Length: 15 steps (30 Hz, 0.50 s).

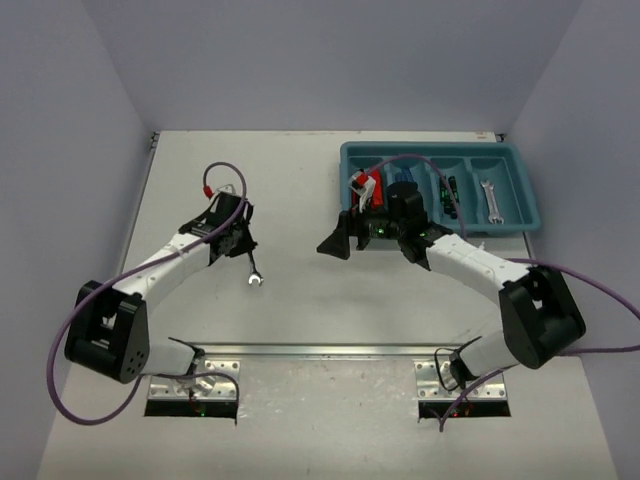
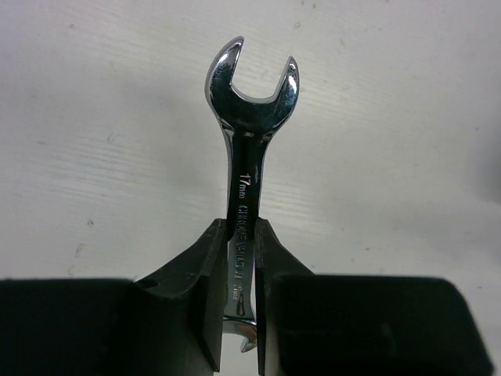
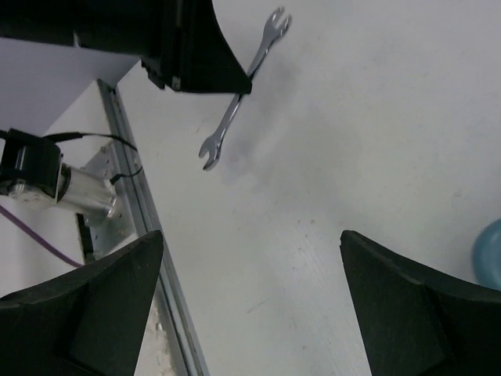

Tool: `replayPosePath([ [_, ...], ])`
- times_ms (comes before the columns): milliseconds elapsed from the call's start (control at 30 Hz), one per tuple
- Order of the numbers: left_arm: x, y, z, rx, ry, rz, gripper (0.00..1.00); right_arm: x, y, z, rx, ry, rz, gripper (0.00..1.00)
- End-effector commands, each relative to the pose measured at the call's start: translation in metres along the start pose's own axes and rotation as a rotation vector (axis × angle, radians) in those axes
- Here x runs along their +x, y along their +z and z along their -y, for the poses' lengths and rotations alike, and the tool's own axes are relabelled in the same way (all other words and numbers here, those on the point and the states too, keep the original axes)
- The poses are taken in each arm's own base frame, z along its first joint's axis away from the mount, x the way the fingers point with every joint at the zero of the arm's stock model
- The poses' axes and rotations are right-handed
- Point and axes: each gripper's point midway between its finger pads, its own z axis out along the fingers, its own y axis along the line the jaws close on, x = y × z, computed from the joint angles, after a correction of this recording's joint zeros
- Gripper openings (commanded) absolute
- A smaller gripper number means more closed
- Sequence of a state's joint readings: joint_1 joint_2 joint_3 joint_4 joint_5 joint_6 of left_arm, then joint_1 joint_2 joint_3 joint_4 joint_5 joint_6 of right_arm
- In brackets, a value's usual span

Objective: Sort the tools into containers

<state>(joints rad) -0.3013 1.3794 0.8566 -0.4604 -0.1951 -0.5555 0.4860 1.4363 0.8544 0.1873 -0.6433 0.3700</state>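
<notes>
My left gripper (image 2: 243, 235) is shut on the shank of a small silver wrench (image 2: 249, 117), whose open end points away from the wrist. In the top view this wrench (image 1: 253, 273) sticks out below the left gripper (image 1: 243, 256) over the left-middle of the table. The right wrist view shows the same wrench (image 3: 239, 98) pinched by black fingers (image 3: 200, 55). My right gripper (image 1: 375, 245) stands wide open and empty just in front of the teal tray (image 1: 430, 148). Its jaws (image 3: 250, 258) frame bare table.
The tray's compartments hold a red-and-black tool (image 1: 365, 186), blue-handled screwdrivers (image 1: 403, 180), a black screwdriver with green marks (image 1: 449, 190) and a silver wrench (image 1: 489, 198). Grey walls close the table's left, back and right. A metal rail (image 1: 320, 350) runs along the near edge.
</notes>
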Motion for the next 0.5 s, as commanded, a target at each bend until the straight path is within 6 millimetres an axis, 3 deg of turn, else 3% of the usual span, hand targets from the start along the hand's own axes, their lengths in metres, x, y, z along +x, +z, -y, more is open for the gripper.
replayPosePath([
  [0,-0.034,-0.041,0.051,0.247,-0.148,0.176,0.00,0.010,0.017,-0.031,-0.197,0.063,0.071,0.92],
  [67,-0.037,-0.062,0.069,0.358,-0.189,0.208,0.00,0.018,0.027,-0.049,-0.259,0.068,0.066,0.91],
  [167,-0.040,-0.087,0.084,0.451,-0.247,0.233,0.00,0.028,0.047,-0.059,-0.242,0.065,0.057,0.89],
  [300,-0.044,-0.115,0.103,0.551,-0.278,0.257,0.00,0.026,0.064,-0.051,-0.193,0.094,0.076,0.88],
  [467,-0.038,-0.134,0.123,0.628,-0.256,0.234,0.00,0.013,0.078,-0.057,-0.231,0.094,0.088,0.84],
])
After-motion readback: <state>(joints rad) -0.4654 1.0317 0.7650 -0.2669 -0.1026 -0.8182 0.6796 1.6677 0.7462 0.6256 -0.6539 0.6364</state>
